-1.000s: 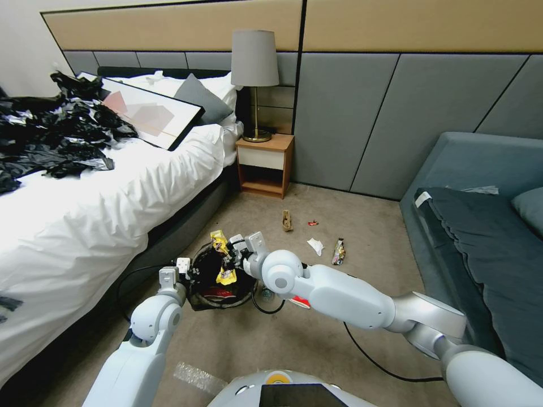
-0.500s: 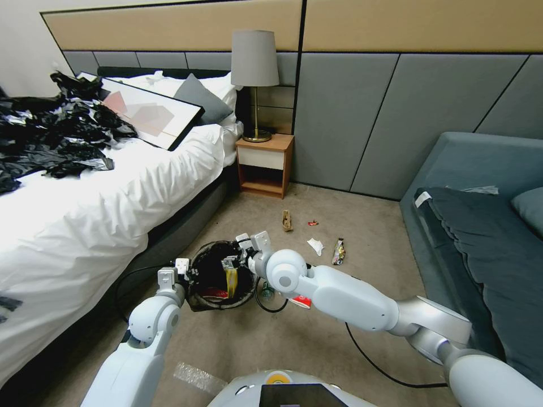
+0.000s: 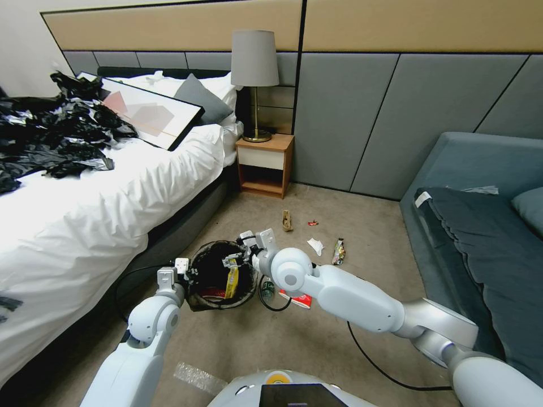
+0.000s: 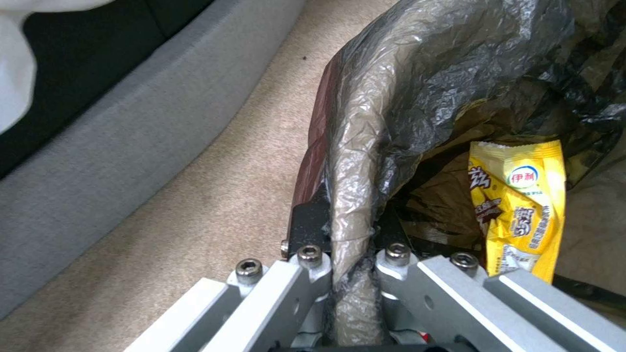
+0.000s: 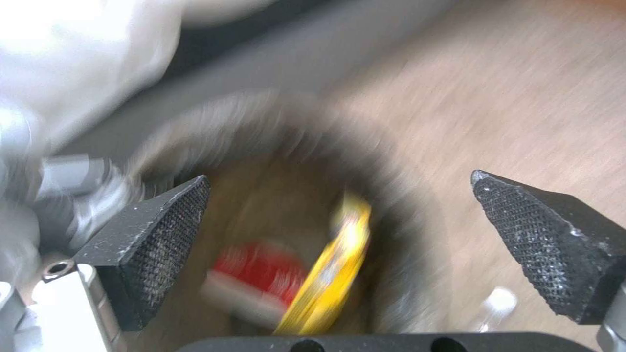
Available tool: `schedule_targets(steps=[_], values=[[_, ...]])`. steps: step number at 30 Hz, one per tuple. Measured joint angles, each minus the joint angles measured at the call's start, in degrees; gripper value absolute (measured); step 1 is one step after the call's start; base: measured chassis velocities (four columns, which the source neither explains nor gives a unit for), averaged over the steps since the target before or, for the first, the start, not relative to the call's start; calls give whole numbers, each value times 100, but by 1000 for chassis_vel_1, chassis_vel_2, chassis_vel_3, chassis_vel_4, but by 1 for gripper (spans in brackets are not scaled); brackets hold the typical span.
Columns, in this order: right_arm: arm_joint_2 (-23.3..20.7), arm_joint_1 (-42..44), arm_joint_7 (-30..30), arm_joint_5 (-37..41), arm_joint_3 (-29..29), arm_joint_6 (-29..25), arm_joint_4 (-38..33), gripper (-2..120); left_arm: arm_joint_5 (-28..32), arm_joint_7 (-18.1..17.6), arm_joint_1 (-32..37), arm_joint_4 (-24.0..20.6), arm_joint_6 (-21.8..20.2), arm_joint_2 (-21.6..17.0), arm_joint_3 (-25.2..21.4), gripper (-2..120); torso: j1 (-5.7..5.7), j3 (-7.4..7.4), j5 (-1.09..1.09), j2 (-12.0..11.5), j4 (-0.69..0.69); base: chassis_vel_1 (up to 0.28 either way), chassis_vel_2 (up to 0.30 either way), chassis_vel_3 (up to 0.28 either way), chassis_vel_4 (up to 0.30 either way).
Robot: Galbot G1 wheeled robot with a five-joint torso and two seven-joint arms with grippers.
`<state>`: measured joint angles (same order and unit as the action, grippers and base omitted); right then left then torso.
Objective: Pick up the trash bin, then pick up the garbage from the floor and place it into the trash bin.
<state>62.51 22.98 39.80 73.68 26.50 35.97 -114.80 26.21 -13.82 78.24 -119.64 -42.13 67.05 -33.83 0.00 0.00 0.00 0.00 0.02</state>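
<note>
My right gripper point(image 5: 346, 225) has its fingers spread wide and empty over the bin point(image 3: 199, 270), my left gripper point(image 4: 349, 274) pinches its lined rim, a yellow wrapper point(image 3: 231, 281) and carton lie inside, and a bottle point(image 3: 267, 292), tissue point(image 3: 315, 246) and scraps on the floor remain.

You had a white bed point(image 3: 113, 192) at ten o'clock, a lamp point(image 3: 254, 62) on the nightstand point(image 3: 264, 164) at twelve, a blue sofa point(image 3: 481, 226) at three, beige carpet point(image 3: 362, 226) underfoot.
</note>
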Motion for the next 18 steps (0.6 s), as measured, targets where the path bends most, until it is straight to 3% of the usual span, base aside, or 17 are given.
schedule_targets(steps=[5,9,11,12,15,16,18], values=[[-419,355,-697,-1476,-1339,-103,30,100,-64,30,11,-53,0,-29,-24,0,0,0,2,0,-4,0,0,0,0],[-669,534,-847,-1892,-1801,-240,-26,100,-65,40,16,-94,0,-29,-25,0,0,0,1,0,-4,0,0,0,0],[-930,1040,-1140,-2741,-2505,-535,-63,100,-66,43,34,-129,0,-20,-35,0,0,0,2,0,-3,0,0,0,0],[-930,1040,-1140,-2741,-2505,-535,-63,100,-66,43,34,-129,0,-20,-35,0,0,0,2,0,-3,0,0,0,0],[-963,2029,-1267,-3643,-3462,-957,-177,100,-64,51,79,-169,0,8,-42,0,0,0,2,0,-1,0,0,0,0],[-963,2029,-1267,-3643,-3462,-957,-177,100,-64,51,79,-169,0,8,-42,0,0,0,2,0,-1,0,0,0,0],[-780,2821,-1432,-4317,-4219,-1280,-198,100,-62,51,118,-209,0,33,-51,0,0,0,4,0,-2,0,0,0,0]])
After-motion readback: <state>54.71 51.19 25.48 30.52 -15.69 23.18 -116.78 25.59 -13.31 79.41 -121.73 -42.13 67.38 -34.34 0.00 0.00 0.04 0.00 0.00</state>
